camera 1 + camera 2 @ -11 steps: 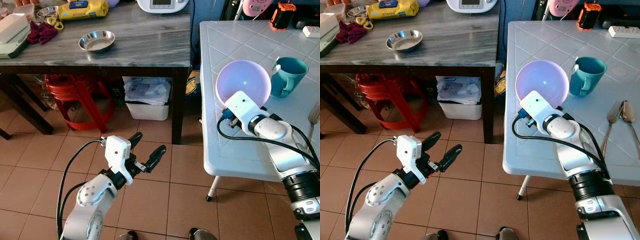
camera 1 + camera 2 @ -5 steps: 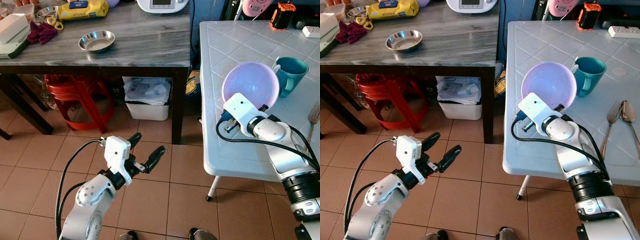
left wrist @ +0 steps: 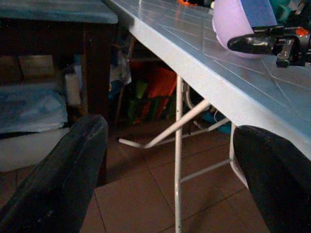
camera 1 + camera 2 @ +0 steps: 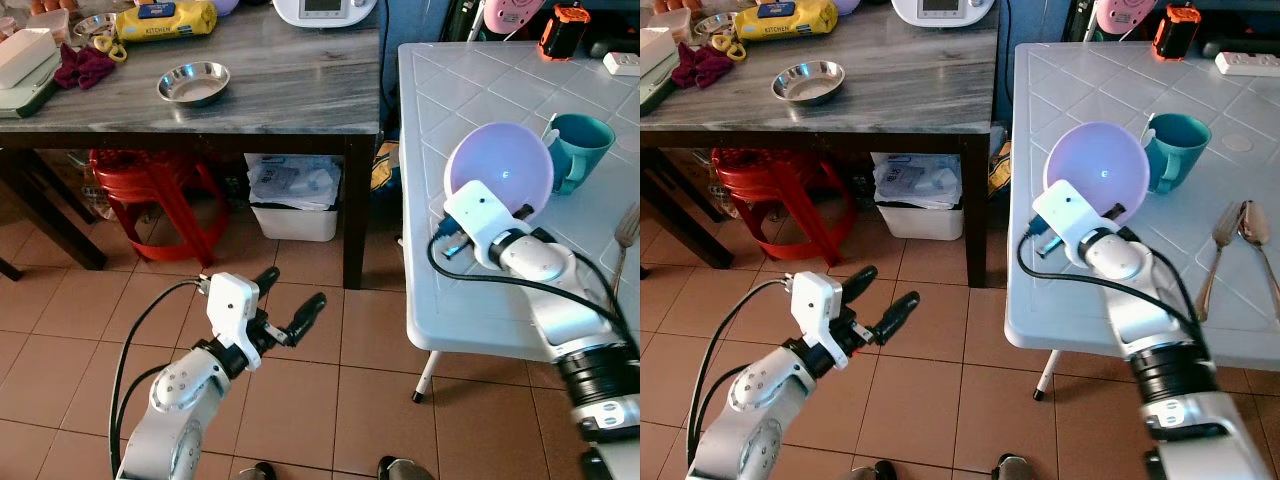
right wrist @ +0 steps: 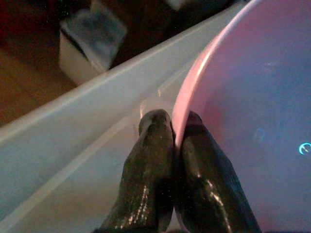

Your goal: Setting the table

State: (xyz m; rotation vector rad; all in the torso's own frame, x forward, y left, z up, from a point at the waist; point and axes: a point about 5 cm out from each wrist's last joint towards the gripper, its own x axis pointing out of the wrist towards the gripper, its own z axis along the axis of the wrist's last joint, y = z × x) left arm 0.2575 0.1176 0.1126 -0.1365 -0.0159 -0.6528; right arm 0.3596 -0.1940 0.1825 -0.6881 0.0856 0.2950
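A pale purple bowl (image 4: 500, 174) is held tilted over the white table (image 4: 450, 90), its open side facing me. My right gripper (image 5: 176, 127) is shut on the bowl's near rim (image 5: 194, 87), one finger on each side of it. A teal mug (image 4: 582, 148) stands just right of the bowl. A fork and spoon (image 4: 1230, 240) lie farther right on the table. My left gripper (image 4: 290, 305) hangs open over the tiled floor, well left of the table, with nothing between its fingers (image 3: 53, 179).
A dark marble-topped table (image 4: 280, 90) at the back left carries a steel bowl (image 4: 194, 82), a yellow packet (image 4: 165, 18) and a white appliance (image 4: 325, 10). Under it stand a red stool (image 4: 150, 190) and a white bin (image 4: 295, 195).
My right gripper has tipped the bowl and carried it slightly right, closer to the mug. The left arm has sunk a little lower.
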